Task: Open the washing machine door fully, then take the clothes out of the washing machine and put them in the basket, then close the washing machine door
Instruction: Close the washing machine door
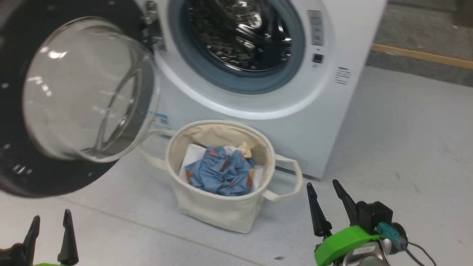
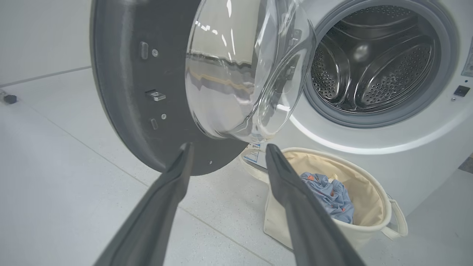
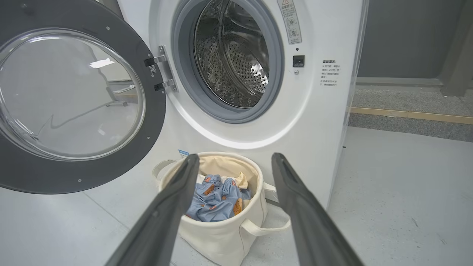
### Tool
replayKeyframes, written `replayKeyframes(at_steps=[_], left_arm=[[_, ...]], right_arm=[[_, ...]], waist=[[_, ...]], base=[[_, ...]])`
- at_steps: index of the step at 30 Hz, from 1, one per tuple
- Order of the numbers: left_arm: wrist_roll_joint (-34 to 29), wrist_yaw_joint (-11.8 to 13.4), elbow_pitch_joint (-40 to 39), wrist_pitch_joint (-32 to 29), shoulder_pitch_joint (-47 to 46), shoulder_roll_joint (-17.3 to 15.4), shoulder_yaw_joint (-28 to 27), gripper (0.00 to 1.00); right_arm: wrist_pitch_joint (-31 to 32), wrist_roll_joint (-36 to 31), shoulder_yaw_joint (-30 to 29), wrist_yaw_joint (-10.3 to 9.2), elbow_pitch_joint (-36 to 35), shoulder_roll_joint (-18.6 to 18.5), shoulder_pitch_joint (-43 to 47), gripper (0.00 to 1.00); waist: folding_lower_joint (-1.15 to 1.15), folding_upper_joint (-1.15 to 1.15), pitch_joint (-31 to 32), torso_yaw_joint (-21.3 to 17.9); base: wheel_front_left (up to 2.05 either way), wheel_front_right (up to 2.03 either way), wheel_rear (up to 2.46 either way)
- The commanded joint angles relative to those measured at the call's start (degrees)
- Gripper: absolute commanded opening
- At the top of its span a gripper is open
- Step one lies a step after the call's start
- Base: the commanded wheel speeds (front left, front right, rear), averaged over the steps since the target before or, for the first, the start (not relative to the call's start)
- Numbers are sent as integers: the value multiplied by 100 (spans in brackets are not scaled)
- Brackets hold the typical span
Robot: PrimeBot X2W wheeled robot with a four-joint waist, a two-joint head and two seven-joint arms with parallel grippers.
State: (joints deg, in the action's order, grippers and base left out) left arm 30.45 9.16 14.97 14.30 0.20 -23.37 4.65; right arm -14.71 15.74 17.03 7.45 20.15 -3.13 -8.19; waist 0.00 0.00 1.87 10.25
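Note:
The washing machine point(image 1: 295, 111) point(image 2: 406, 144) point(image 3: 314, 111) stands ahead, its steel drum showing no clothes inside. Its door point(image 1: 22, 147) point(image 2: 122, 92) point(image 3: 155, 122) hangs swung open to the left, glass bowl facing out. The blue clothes point(image 1: 221, 173) point(image 2: 330, 195) point(image 3: 216, 201) with orange motifs and a cream piece lie in the basket point(image 1: 210, 210) point(image 2: 373, 195) point(image 3: 218, 236) on the floor before the machine. My left gripper point(image 1: 50, 218) point(image 2: 227, 147) is open and empty, low at the left below the door. My right gripper point(image 1: 321, 186) point(image 3: 234, 159) is open and empty, right of the basket.
Pale grey floor point(image 1: 406, 147) spreads to the right of the machine. A wooden strip point(image 1: 421, 55) and a darker raised surface run behind it at the upper right. A small dark object point(image 2: 10, 98) lies far off on the floor in the left wrist view.

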Motion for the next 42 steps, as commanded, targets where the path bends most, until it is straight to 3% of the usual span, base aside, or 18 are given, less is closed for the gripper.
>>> replayKeyframes(at_steps=[1,12,20,36,37,38,42], left_arm=[[-3,37,-180,69,-177,-130,-257,100],[53,59,-231,70,-257,-90,-260,100],[64,19,-281,70,-409,-43,-250,100],[173,-51,-405,70,-334,92,-583,100],[204,-70,-415,70,-337,100,-607,46],[243,-89,-413,70,-340,105,-635,0],[659,-326,-403,-22,-405,130,-800,0]], right_arm=[[-29,40,117,3,-158,23,-225,100],[-29,45,149,3,-194,24,-223,100],[-29,99,202,3,-264,24,-287,100],[-29,209,340,3,-181,25,-389,100],[-29,205,333,3,-178,25,-384,100],[-29,203,328,3,-173,25,-378,100],[-29,178,308,3,-161,25,-358,100]], waist=[[0,0,34,267],[0,0,-36,1238],[0,0,-93,1703],[0,0,-185,1832],[0,0,-189,1830],[0,0,-193,1828],[0,0,-225,1825]], base=[[0,0,0],[0,0,0],[0,0,0],[0,0,0],[0,0,0],[0,0,0],[0,0,0]])
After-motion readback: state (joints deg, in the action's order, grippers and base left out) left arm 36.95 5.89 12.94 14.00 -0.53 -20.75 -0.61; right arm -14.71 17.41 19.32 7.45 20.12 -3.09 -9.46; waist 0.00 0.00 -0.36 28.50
